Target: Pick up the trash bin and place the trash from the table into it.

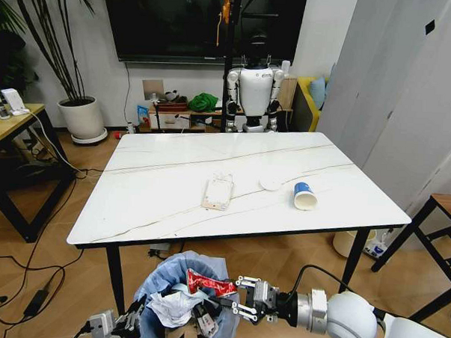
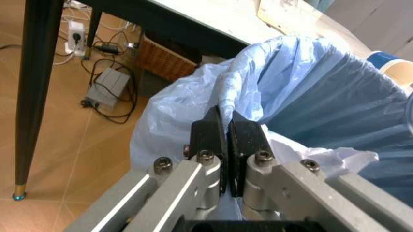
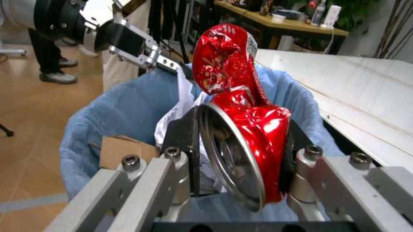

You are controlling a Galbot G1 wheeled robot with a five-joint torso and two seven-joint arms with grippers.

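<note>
The trash bin (image 1: 177,275), lined with a light blue bag, stands on the floor in front of the table's near edge. My left gripper (image 1: 129,322) is shut on the bin's rim (image 2: 271,82), pinching the bag between its fingers (image 2: 208,135). Over the bin's mouth, my right gripper (image 1: 231,298) is shut on a crushed red can (image 1: 205,282), seen close up as the can (image 3: 239,116) between the fingers (image 3: 184,140). Crumpled white paper (image 1: 173,305) and brown cardboard (image 3: 125,151) lie inside the bin. On the table (image 1: 158,166) remain a clear plastic pack (image 1: 218,193), a white crumpled piece (image 1: 270,184) and a blue-and-white paper cup (image 1: 305,196).
A wooden desk (image 1: 6,129) stands at the left and a wooden stool (image 1: 444,212) at the right. Cables and a power strip (image 2: 106,89) lie on the floor under the table. Behind the table are a white humanoid robot (image 1: 255,92) and a potted plant (image 1: 82,114).
</note>
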